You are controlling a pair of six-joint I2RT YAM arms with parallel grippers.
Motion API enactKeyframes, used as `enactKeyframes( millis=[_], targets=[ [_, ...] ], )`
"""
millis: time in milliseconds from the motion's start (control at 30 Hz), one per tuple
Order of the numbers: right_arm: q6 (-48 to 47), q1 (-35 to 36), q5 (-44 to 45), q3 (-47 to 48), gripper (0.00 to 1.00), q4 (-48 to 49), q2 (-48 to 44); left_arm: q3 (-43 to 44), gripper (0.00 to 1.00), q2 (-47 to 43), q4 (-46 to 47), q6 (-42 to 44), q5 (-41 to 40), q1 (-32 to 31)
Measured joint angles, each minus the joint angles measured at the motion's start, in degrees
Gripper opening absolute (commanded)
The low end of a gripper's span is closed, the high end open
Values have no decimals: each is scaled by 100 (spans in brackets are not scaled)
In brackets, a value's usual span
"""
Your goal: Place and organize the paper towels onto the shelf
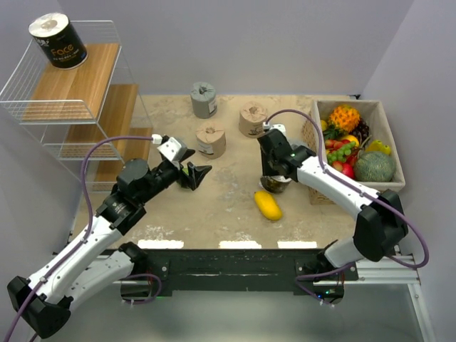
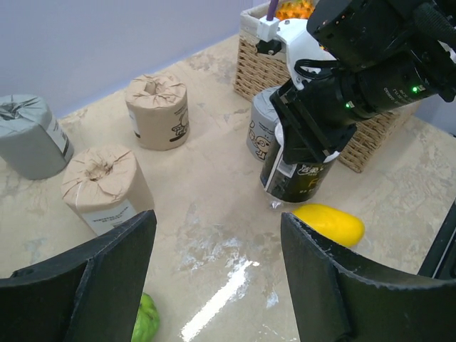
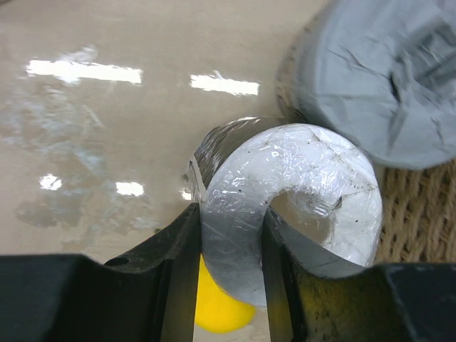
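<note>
My right gripper (image 3: pixel 229 242) clamped on wall of black-wrapped white-cored paper towel roll (image 2: pixel 296 174) — pick step. My left gripper (image 2: pixel 217 260) spread, empty. Next — lift, carry to white wire shelf (image 1: pixel 100 64).

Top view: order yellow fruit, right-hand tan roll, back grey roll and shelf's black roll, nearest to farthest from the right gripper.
1. Yellow fruit, front centre.
2. Right tan roll, mid-table.
3. Back grey roll, centre-left.
4. Black roll, top shelf, far left.

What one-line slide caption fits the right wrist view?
Right gripper shut on the end wall of a black-wrapped paper towel roll, a grey roll beside it.
</note>
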Motion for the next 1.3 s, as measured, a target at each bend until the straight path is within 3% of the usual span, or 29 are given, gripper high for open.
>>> enactKeyframes(
  millis=[467, 767, 967, 1300],
  targets=[
    [-20, 1340, -107, 1493, 37, 378, 1740, 127, 76, -299, -205, 4, -568, 0],
    [457, 2081, -44, 1665, 63, 341, 2037, 758, 77, -717, -868, -74, -879, 0],
    [503, 2100, -63, 1698, 75, 306, 1904, 1200, 76, -431, -1432, -162, -1082, 0],
    [459, 2092, 339, 1784, 75, 129, 643, 1823, 75, 535, -2052, -138, -1408, 0]
  ],
)
